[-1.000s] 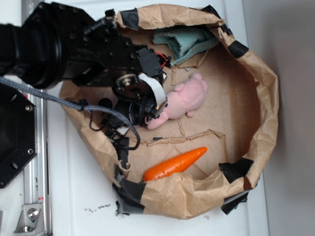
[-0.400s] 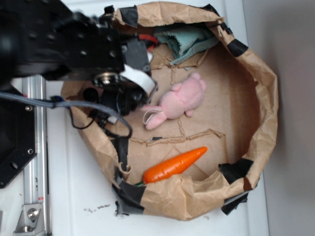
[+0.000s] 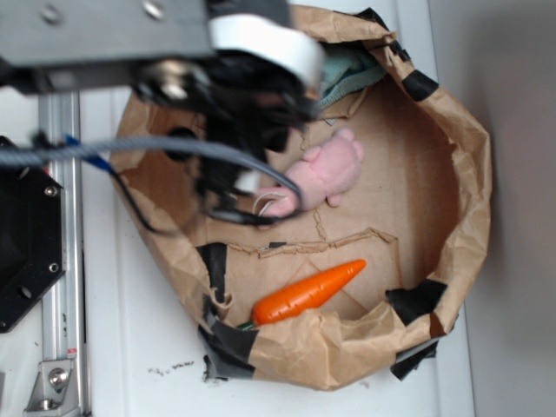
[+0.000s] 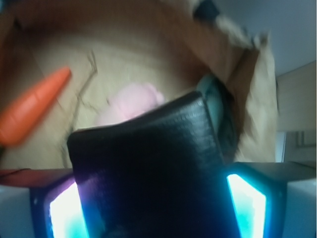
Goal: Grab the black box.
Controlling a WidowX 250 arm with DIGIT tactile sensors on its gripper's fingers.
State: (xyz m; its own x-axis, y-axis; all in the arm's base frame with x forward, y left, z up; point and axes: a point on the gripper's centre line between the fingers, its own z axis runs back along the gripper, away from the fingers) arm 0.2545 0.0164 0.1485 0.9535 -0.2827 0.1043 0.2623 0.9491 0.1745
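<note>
**Black box clamped and raised above the paper nest**

White tabletop (image 3: 130, 347) surrounds a crumpled brown paper nest (image 3: 460, 174) whose raised, tape-patched rim walls in a flat floor. Taking the pink plush bunny (image 3: 326, 174) as landmark: an orange carrot (image 3: 308, 291) lies below it near the lower rim, a teal cloth (image 3: 352, 74) sits above it against the upper rim, and bare paper floor stretches to its right as far as the wall.

Blurred and large in the exterior view, the arm (image 3: 130, 35) reaches in from the upper left, its cabled wrist overlapping the bunny's left end. In the wrist view the gripper (image 4: 148, 198) is clenched on the black box (image 4: 148, 163), which fills the gap between both fingers, tilted, with the bunny showing beyond its top edge.
</note>
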